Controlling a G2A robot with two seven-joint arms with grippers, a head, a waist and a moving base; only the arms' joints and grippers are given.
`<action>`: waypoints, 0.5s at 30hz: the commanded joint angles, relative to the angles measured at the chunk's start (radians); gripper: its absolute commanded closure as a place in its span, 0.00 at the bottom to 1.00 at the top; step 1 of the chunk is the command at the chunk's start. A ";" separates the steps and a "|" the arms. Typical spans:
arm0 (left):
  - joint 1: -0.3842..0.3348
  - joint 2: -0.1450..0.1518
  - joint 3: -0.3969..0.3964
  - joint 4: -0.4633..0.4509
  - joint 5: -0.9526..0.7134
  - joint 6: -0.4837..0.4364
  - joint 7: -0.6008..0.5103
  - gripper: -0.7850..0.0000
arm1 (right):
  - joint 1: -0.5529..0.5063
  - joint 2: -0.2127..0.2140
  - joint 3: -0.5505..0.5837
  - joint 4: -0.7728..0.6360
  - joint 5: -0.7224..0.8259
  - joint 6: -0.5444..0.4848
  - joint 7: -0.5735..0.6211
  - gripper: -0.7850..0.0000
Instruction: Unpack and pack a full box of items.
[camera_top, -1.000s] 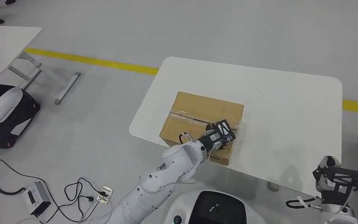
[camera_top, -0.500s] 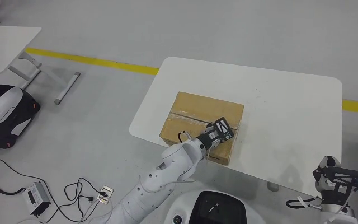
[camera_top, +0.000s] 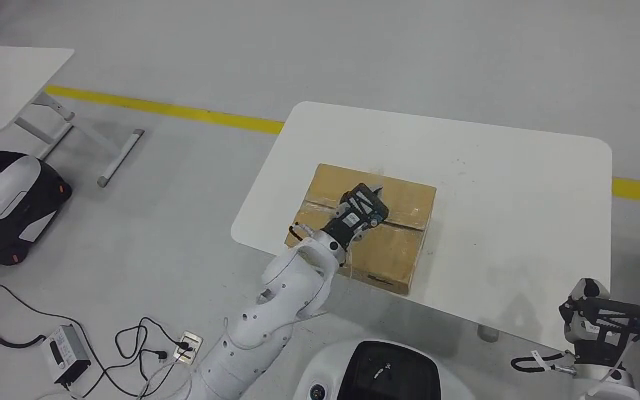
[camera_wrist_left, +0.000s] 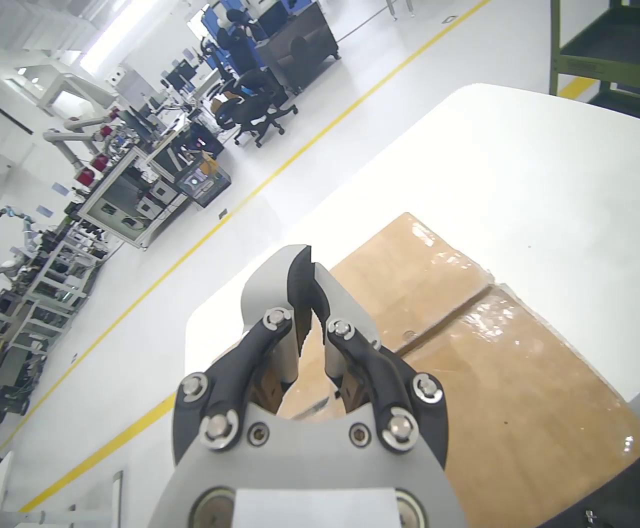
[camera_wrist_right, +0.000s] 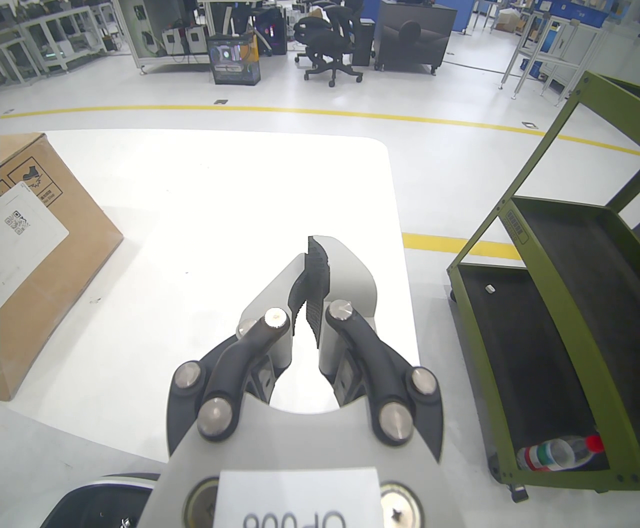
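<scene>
A closed brown cardboard box (camera_top: 395, 215) with a taped centre seam lies on the white table (camera_top: 500, 170), near its left front part. My left gripper (camera_top: 360, 210) is over the box top, close to the seam, with its fingers shut and nothing between them. In the left wrist view the gripper (camera_wrist_left: 306, 280) hovers over the box (camera_wrist_left: 500, 360) beside the tape line. My right gripper (camera_wrist_right: 310, 270) is shut and empty, low over the table's front right corner; the box (camera_wrist_right: 45, 250) stands off to its side. In the top view the right gripper (camera_top: 598, 318) sits at the lower right.
A green trolley (camera_wrist_right: 550, 280) with a plastic bottle (camera_wrist_right: 560, 452) on its lower shelf stands beside the table. The right half of the table is bare. A yellow floor line (camera_top: 170, 110) runs behind the table.
My left gripper has moved left and away from the box's near right part to over the centre seam. The right arm has not moved.
</scene>
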 joint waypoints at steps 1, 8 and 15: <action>0.015 0.004 -0.034 -0.029 -0.004 0.000 0.001 1.00 | 0.000 0.000 0.000 0.000 0.000 0.000 0.000 1.00; 0.060 0.019 -0.163 -0.095 0.027 -0.027 -0.025 1.00 | 0.000 0.000 0.000 0.000 0.000 0.000 0.000 1.00; 0.088 0.032 -0.283 -0.124 0.042 -0.052 -0.033 1.00 | 0.000 0.000 0.000 0.000 0.000 0.000 0.000 1.00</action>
